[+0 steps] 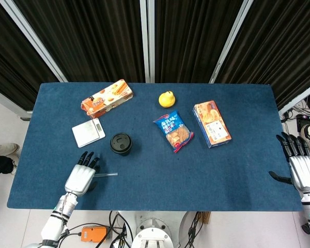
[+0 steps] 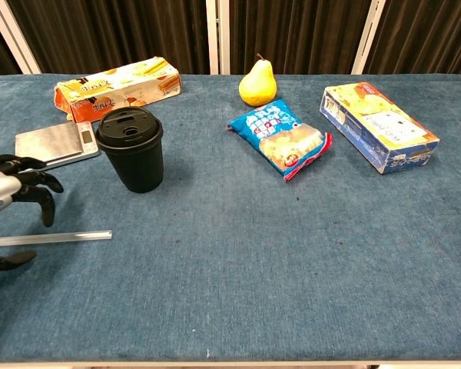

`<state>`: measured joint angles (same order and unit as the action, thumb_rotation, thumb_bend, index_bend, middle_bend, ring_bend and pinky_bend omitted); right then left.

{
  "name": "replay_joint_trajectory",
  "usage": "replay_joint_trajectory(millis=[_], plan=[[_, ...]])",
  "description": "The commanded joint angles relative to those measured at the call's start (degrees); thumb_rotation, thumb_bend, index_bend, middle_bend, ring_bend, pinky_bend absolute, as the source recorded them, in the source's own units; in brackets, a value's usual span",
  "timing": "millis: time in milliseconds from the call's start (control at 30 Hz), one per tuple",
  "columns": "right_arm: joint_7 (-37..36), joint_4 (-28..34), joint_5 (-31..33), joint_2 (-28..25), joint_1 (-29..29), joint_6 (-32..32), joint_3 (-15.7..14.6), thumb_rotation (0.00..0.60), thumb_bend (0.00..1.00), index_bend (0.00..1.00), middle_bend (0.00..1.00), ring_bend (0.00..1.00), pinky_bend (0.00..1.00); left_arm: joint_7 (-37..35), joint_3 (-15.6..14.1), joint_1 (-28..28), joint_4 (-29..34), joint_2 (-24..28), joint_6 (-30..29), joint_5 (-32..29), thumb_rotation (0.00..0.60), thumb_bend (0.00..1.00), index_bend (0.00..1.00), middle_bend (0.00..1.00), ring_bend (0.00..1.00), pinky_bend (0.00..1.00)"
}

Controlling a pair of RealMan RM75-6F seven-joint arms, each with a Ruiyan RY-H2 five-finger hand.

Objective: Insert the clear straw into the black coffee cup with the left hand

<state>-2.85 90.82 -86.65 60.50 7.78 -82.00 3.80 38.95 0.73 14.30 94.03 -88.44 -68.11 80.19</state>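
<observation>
Two hands: both empty, fingers spread
Left hand (image 1: 80, 177): over the straw (image 2: 58, 237) (lying flat on the counter (image 1: 155, 155))
Cup (image 2: 131, 149): upright, lidded
Right hand (image 1: 303, 170): past the counter's edge

A thin, clear plastic straw (image 2: 50, 238) lies flat on the blue cloth at the lower left of the chest view. A black paper coffee cup (image 2: 131, 150) with a black lid stands upright above it, apart.

Both hands (image 1: 81, 177) (image 1: 301, 169) empty, fingers (image 2: 27, 184) spread.
</observation>
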Motion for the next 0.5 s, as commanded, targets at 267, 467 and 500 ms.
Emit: replay_joint_trajectory(millis=[267,467,500], plan=[[-0.2,-0.5,0.4,0.3,0.1,0.6,0.0,0.600,0.20,0.00,0.08,0.00,0.01,2.6,1.2,1.0,-2.2,-4.0,-0.8,-3.6,0.600,0.23,0.50,0.20,0.03,0.00],[-0.3,-0.7,0.8,0.4,0.3,1.2,0.0,0.600,0.20,0.00,0.08,0.00,0.01,2.8,1.0,1.6,-2.6,-4.4,-0.5,-5.0,0.600,0.25,0.51,0.20,0.03,0.00],[-0.3,-0.7,0.8,0.4,0.3,1.2,0.0,0.600,0.20,0.00,0.08,0.00,0.01,2.8,1.0,1.7,-2.7,-4.4,-0.4,-5.2,0.600,0.26,0.51,0.20,0.03,0.00]])
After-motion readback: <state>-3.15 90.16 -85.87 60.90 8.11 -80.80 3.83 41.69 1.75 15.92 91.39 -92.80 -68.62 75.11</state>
